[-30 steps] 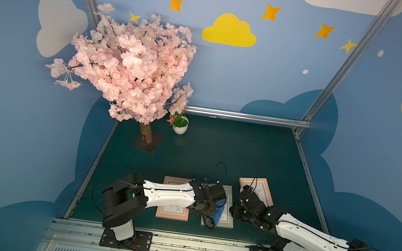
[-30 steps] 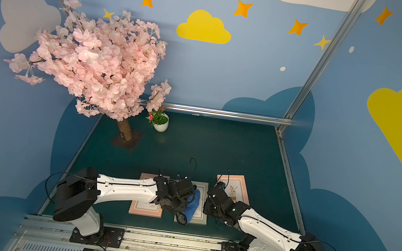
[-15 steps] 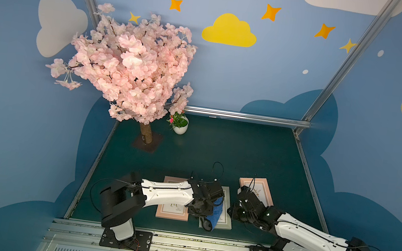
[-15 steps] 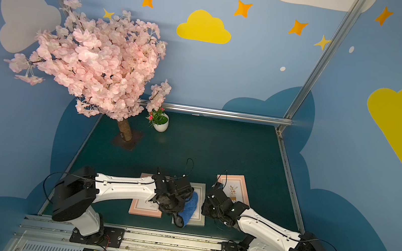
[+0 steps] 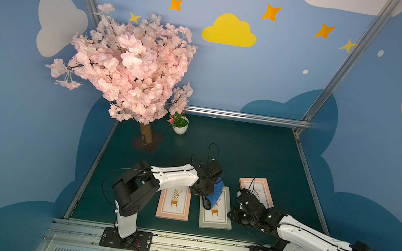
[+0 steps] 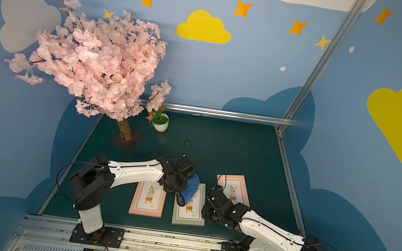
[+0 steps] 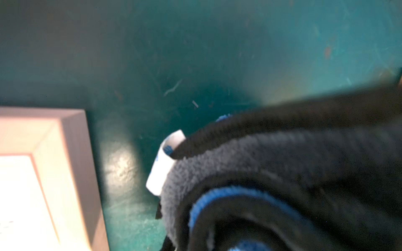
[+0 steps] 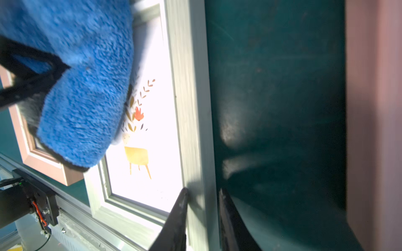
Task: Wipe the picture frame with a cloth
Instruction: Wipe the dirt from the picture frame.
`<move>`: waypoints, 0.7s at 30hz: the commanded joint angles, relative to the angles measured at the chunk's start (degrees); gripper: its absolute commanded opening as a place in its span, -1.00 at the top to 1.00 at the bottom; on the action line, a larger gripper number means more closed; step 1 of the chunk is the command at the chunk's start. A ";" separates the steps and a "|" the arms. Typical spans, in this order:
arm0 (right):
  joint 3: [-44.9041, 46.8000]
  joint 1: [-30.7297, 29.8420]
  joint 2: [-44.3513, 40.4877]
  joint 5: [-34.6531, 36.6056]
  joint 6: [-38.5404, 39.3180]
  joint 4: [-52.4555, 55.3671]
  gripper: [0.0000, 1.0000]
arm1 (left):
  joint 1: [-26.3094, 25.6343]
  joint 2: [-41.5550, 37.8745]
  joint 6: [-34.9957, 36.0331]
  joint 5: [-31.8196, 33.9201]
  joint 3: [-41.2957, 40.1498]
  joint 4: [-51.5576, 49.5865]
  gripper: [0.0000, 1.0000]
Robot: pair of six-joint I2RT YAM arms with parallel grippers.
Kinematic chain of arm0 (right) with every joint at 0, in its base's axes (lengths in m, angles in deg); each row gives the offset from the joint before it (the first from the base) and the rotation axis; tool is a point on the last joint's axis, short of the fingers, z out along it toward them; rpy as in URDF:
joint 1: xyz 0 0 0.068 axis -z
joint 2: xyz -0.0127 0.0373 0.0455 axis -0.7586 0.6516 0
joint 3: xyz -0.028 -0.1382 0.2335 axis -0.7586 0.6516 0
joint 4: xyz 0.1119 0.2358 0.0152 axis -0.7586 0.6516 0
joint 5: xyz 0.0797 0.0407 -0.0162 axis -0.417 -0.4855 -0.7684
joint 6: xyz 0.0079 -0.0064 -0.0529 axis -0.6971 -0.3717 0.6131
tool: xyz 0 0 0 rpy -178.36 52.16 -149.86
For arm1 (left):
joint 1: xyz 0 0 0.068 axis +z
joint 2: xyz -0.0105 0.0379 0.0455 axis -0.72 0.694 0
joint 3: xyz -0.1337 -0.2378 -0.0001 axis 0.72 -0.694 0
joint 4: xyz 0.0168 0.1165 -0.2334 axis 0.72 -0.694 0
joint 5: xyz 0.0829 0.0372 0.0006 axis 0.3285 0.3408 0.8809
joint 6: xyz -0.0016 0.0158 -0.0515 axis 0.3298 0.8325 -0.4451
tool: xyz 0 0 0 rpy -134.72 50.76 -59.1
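Cloth [image 5: 216, 192]: it is hanging bunched from the left gripper [image 5: 207, 197] and draping over the far half of the grey-green picture frame [image 5: 216, 214]. In the right wrist view I am seeing the cloth [image 8: 87, 87] with its plush blue face covering the upper part of the plant print. I am unable to tell whether it is pressing on the glass.
Cloth reverse: in the left wrist view the dark grey side of the cloth [image 7: 282, 169] is filling much of the picture, and a white tag [image 7: 162, 165] is sticking out at its edge.
Left gripper: its jaws are clamping tight on the cloth, and one black finger [image 8: 32, 71] is showing against the blue pile.
Right gripper [image 8: 203, 192]: its jaws are standing partly apart and straddling the long rail of the grey-green picture frame, toward the end nearest the arm bases. One finger is sitting on the glass side and one on the table side. I am unable to tell whether they are actually squeezing the rail.
Grey-green picture frame: it is lying flat on the green table [image 5: 244, 150], in the middle of three frames.
Pink frames: the left pink frame [image 5: 174, 203] is lying just beside it. The right pink frame [image 5: 255, 192] is lying farther back, partly under the right arm's wrist.
Background: a blossom tree [image 5: 128, 69] and a small potted plant [image 5: 180, 126] are standing at the far left corner, well apart from the work.
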 commanded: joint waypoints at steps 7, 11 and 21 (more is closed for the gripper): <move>0.97 -0.33 -0.13 -0.37 -0.06 2.36 0.44 | -2.93 0.60 1.23 -0.69 -3.79 1.79 0.95; 0.99 -0.32 0.52 -0.71 -0.44 0.39 0.44 | -4.81 -0.64 -0.12 -0.39 -5.10 -0.27 0.95; 0.63 -0.33 1.82 -0.66 -0.72 -0.73 0.46 | -14.06 -2.38 -7.20 0.02 -5.88 -4.53 0.95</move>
